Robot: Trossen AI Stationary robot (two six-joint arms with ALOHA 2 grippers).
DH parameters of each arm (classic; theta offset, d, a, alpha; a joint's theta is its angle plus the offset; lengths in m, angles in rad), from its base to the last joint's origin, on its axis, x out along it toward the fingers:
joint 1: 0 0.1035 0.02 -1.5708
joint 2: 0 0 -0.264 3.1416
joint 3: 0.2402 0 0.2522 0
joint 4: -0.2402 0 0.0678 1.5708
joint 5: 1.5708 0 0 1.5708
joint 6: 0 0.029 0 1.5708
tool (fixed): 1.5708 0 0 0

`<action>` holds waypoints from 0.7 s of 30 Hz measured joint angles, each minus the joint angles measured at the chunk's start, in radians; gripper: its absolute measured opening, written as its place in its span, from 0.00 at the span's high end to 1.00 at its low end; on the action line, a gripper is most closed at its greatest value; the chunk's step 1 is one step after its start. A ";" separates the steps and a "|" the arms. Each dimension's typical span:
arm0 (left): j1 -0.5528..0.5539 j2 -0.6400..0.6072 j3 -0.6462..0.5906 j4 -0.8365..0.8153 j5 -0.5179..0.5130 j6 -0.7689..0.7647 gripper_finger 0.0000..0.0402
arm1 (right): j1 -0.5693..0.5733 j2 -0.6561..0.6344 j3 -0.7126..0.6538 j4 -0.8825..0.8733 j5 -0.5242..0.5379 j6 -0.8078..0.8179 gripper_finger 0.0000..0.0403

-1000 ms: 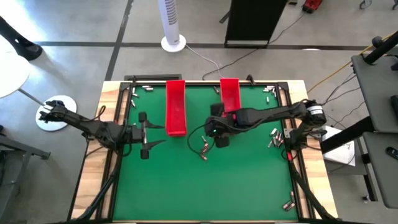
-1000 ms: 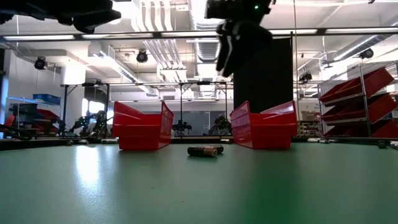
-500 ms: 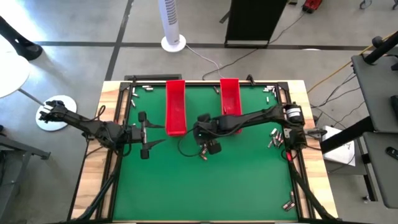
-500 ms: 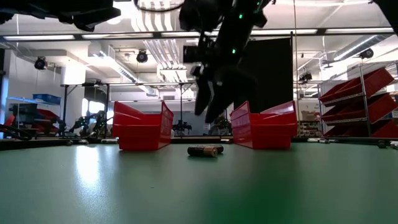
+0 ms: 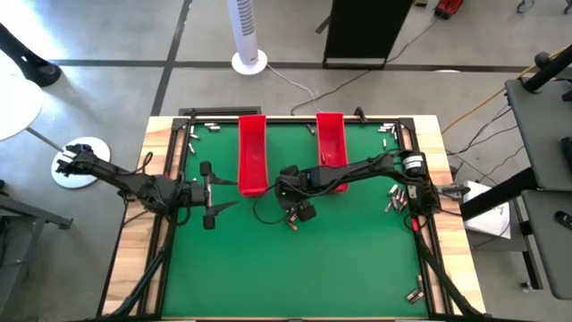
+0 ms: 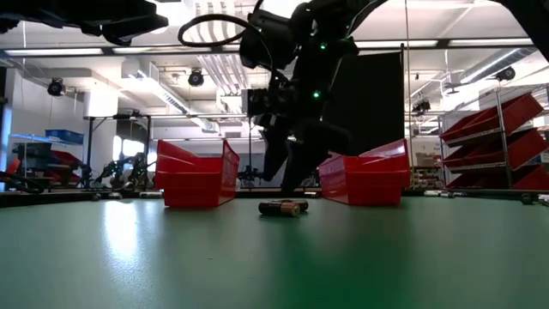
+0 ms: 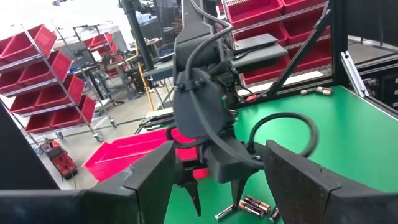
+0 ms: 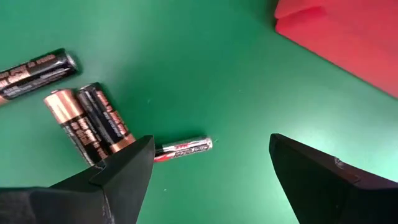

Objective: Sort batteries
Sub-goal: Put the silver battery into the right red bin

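Note:
A small cluster of batteries (image 8: 93,124) lies on the green mat near the table's middle: three black-and-copper ones and a thin silver-and-red one (image 8: 183,147). In the low view the cluster (image 6: 283,207) rests on its side on the mat. My right gripper (image 8: 211,142) hangs open just above it, pointing steeply down, its fingers straddling the thin battery's end without touching. It also shows in the low view (image 6: 283,178) and the high view (image 5: 295,213). My left gripper (image 5: 219,194) waits open and level at the table's left, beside the left red tray (image 5: 253,152).
A second red tray (image 5: 331,139) stands at the far edge, right of centre. More loose batteries lie along the right edge (image 5: 391,199), the near right corner (image 5: 416,291) and the far corners (image 5: 192,134). The mat's near half is bare.
My right gripper has come down from high over the table toward the battery cluster, shifting toward the table's left and near edge and tipping more steeply downward. It stays open. The batteries have not moved.

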 joint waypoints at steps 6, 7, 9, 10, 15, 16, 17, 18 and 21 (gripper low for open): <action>0.000 0.000 0.000 0.000 0.000 -0.003 0.45 | -0.005 0.000 0.000 0.001 -0.031 0.015 0.21; 0.000 0.000 0.000 -0.001 0.000 -0.003 0.45 | -0.005 0.000 0.000 0.001 -0.031 0.015 0.21; 0.000 0.000 0.000 -0.002 0.000 -0.003 0.45 | -0.005 0.000 0.000 0.001 -0.031 0.014 0.21; 0.000 0.000 0.000 -0.003 0.000 -0.003 0.45 | -0.007 0.000 0.000 0.001 -0.030 0.014 0.21; 0.000 0.000 0.000 -0.006 0.000 -0.003 0.45 | -0.010 0.000 0.000 0.004 -0.027 0.005 0.23; 0.000 0.000 0.000 -0.006 0.000 -0.003 0.45 | -0.009 0.000 -0.001 0.004 -0.027 0.004 0.23; 0.000 0.000 0.000 -0.006 0.000 -0.003 0.45 | -0.009 0.000 -0.001 0.004 -0.028 0.004 0.23; 0.000 0.000 0.000 -0.007 0.000 -0.003 0.45 | -0.009 0.000 -0.002 0.004 -0.028 0.004 0.23; 0.000 0.000 0.000 -0.006 0.000 -0.003 0.45 | -0.008 0.000 -0.013 0.004 -0.029 0.004 0.21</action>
